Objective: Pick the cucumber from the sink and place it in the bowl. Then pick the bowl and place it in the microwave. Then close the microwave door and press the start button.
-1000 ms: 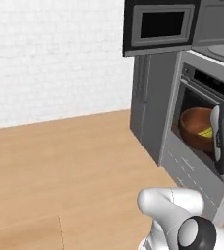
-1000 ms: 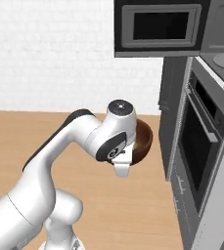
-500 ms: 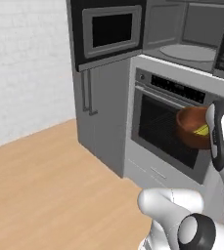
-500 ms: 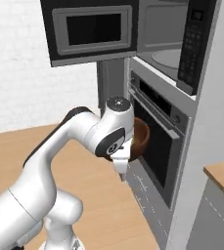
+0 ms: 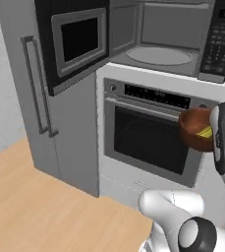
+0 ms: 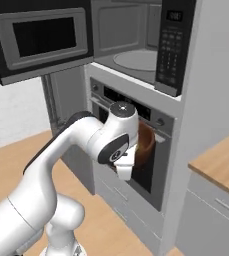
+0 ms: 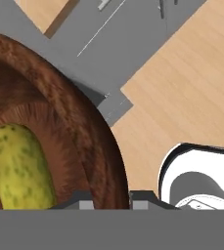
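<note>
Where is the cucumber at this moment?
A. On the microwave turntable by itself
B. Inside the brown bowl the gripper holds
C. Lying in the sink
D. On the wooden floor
B. The hand view shows the cucumber lying inside the bowl, whose rim the gripper clamps, in front of the oven.

Arm: white, bent at the elbow, reaching forward at mid height.
Gripper (image 7: 106,197): fingers clamped on either side of the bowl (image 7: 74,117) rim, holding it aloft.
</note>
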